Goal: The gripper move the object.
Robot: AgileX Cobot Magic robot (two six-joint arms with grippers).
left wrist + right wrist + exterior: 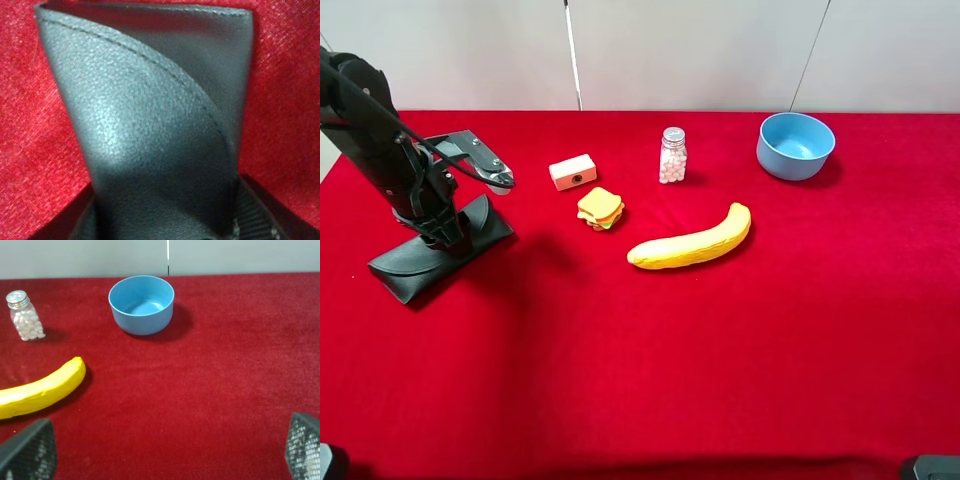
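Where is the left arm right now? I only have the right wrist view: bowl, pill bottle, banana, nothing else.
Observer: At the far left of the table in the exterior high view. The left gripper is down on a black glasses case.
Operator: Is it gripped?
Observer: It looks so. The left wrist view shows the glasses case between the fingers, pressed in on both sides.
Operator: Anything between it and the banana?
Observer: A toy sandwich and a small white block, both apart from the glasses case.
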